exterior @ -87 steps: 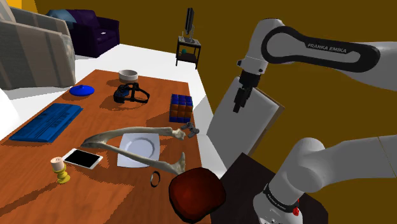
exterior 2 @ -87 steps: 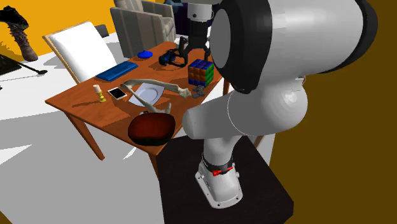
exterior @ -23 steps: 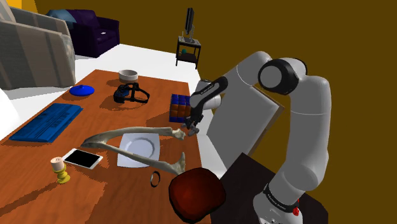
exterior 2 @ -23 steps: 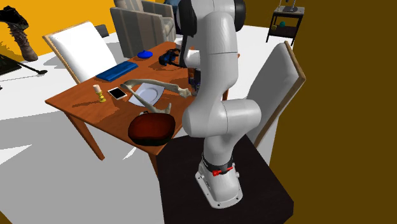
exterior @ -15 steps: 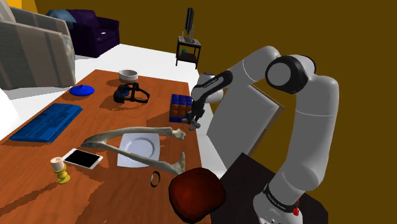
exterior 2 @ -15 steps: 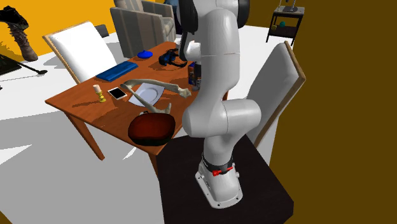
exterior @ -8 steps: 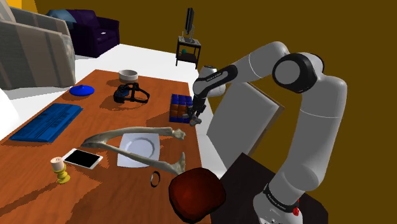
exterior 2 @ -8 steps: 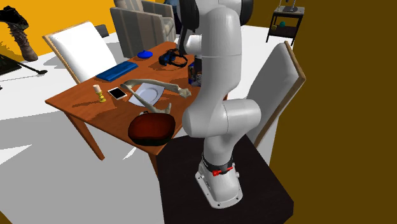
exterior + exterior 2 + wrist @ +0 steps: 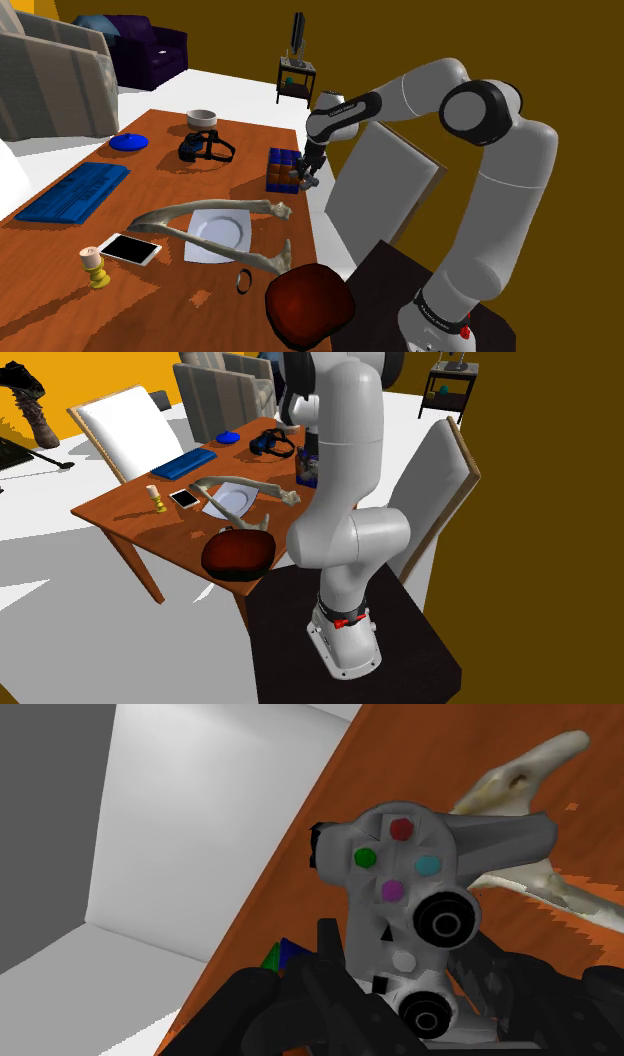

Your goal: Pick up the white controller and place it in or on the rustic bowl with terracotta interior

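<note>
Raised off the table (image 9: 165, 180) since earlier, the grey-white controller (image 9: 400, 869) is clamped in the gripper (image 9: 307, 185), near the puzzle cube (image 9: 281, 170).

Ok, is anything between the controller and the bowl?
Nothing tall. Two bones lie flat on the table near the line from the controller in the hand to the bowl; a raised carry should clear them.
</note>
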Action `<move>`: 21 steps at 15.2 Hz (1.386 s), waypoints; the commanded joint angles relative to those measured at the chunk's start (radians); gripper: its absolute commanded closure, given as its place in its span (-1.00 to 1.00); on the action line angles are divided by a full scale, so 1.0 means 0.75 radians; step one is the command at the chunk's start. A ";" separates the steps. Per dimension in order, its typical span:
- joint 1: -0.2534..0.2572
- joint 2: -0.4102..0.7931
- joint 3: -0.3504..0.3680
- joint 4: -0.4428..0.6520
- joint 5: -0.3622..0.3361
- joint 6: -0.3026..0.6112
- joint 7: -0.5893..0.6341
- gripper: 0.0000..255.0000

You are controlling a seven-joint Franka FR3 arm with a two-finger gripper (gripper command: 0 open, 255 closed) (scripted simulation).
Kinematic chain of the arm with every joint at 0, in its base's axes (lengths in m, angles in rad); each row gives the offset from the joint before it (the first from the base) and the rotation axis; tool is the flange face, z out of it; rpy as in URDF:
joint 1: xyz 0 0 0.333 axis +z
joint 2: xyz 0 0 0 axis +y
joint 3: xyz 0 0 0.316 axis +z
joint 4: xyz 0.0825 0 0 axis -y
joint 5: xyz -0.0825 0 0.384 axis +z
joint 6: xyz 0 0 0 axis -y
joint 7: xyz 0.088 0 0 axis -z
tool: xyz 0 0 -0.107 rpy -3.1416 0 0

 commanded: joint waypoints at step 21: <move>0.180 -0.627 0.170 -0.633 -0.079 0.023 0.396 1.00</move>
